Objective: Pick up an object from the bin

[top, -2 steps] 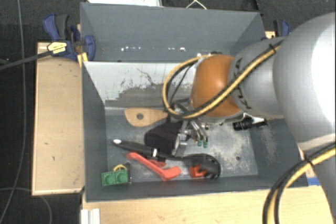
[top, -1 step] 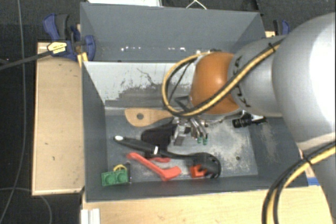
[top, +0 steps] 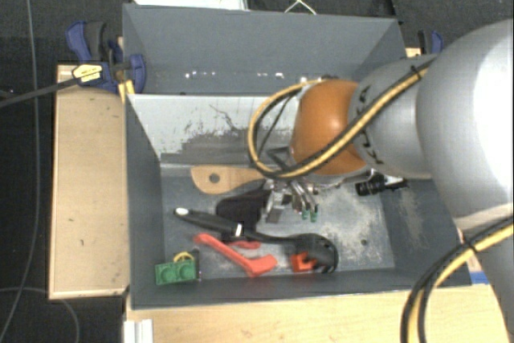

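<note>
Gripper (top: 287, 203) hung over the middle of the bin (top: 144, 205). A black rounded object (top: 239, 210) lay just left of it, long axis left-right. Grip state (open or closed) I couldn't tell.

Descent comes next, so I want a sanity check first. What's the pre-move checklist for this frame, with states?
1. Gripper inside the bin walls: ok.
2. Gripper over a thing: ok, at the right end of the black object mid-bin.
3. Thing already held: cannot tell, the orange wrist cover blocks the view.
4. Neighbours clear of it: not ok, the wooden paddle and red tool lie close.
5. Green block out of the way: ok, in the view's lower-left corner.
</note>
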You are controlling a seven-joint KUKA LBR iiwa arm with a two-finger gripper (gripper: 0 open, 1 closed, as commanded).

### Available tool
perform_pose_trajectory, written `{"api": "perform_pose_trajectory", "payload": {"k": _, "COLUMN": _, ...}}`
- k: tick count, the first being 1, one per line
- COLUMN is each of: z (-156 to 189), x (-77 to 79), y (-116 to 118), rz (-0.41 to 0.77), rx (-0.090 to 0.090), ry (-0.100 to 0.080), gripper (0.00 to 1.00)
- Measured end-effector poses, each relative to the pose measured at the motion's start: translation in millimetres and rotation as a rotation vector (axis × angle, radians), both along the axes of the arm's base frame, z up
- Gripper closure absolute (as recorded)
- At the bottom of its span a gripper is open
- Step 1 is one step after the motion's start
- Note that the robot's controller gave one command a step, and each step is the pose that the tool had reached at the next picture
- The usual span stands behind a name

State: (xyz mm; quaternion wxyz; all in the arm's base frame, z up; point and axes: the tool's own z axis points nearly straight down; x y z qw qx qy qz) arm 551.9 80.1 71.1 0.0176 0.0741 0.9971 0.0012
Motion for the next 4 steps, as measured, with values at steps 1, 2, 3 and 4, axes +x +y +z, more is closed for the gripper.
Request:
{"api": "perform_pose_trajectory", "payload": {"k": 1, "z": 0, "x": 31.1, "y": 34, "rz": 0.094, "rx": -0.004, "ry": 0.008, "gripper": 1.0}}
{"api": "perform_pose_trajectory", "payload": {"k": 2, "z": 2, "x": 25.6, "y": 29, "rz": 0.076, "rx": -0.001, "ry": 0.001, "gripper": 1.0}}
{"api": "perform_pose_trajectory", "payload": {"k": 3, "z": 2, "x": 17.2, "y": 25, "rz": 0.106, "rx": -0.004, "ry": -0.001, "gripper": 1.0}}
{"api": "perform_pose_trajectory", "payload": {"k": 4, "z": 1, "x": 20.5, "y": 39, "rz": 0.294, "rx": -0.01, "ry": -0.007, "gripper": 1.0}}
